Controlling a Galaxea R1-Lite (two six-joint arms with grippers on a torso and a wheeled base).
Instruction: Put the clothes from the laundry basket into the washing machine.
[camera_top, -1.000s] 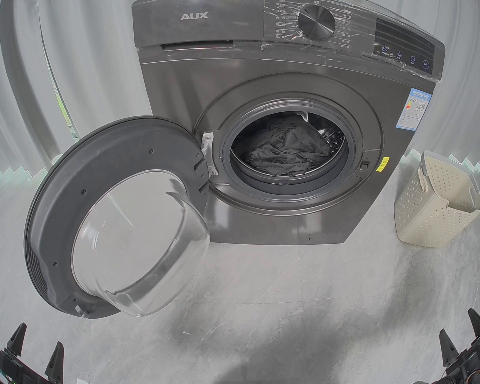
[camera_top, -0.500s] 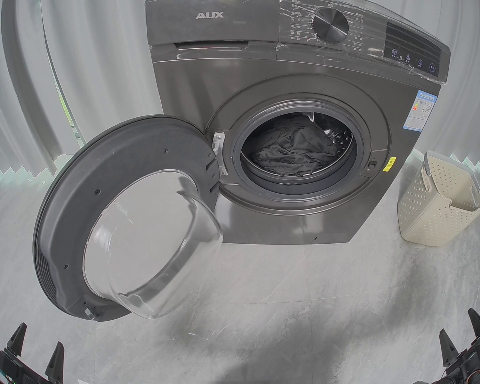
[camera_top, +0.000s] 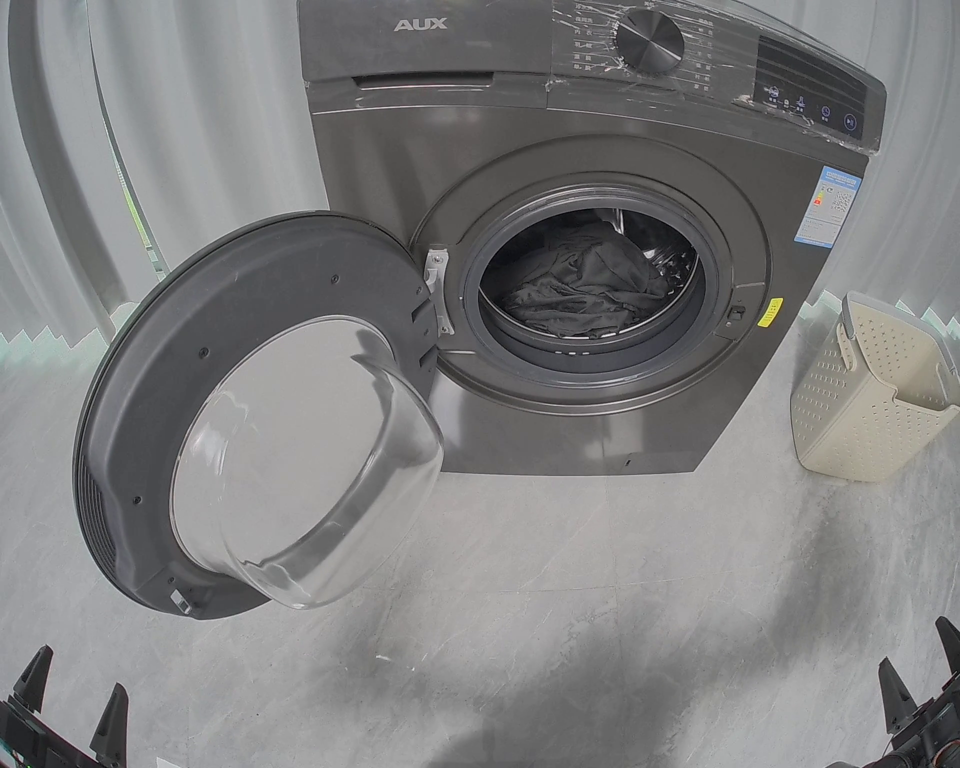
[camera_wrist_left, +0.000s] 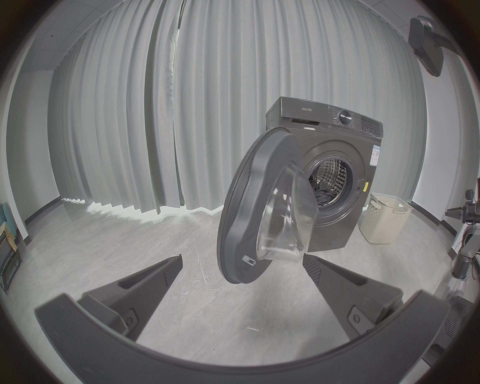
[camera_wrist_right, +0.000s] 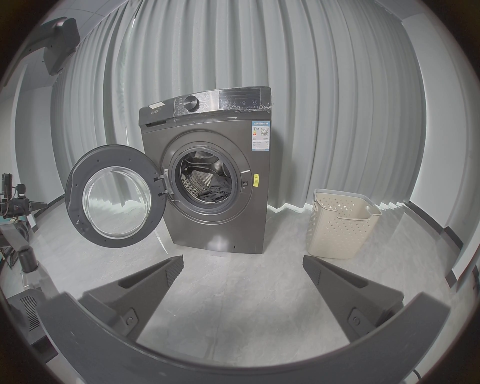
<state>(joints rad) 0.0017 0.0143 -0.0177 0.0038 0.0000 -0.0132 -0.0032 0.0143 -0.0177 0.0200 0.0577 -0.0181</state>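
**Item 1.** Washing machine: one, upper centre of the head view. Its door, one, hangs wide open at the left of the frame.

**Item 2.** Clothes: one dark heap inside the drum (you cannot count separate garments).

**Item 3.** Laundry basket: one, cream, on the floor at the right edge, near the machine. No cloth shows above its rim; its bottom is hidden.

**Item 4.** Claws: two. The left claw is in the lower left corner and the right claw in the lower right. Both are spread wide, hold nothing, and are well apart from machine and basket.

**Status.** Loading looks done or nearly done. You have left only to check the basket's bottom.
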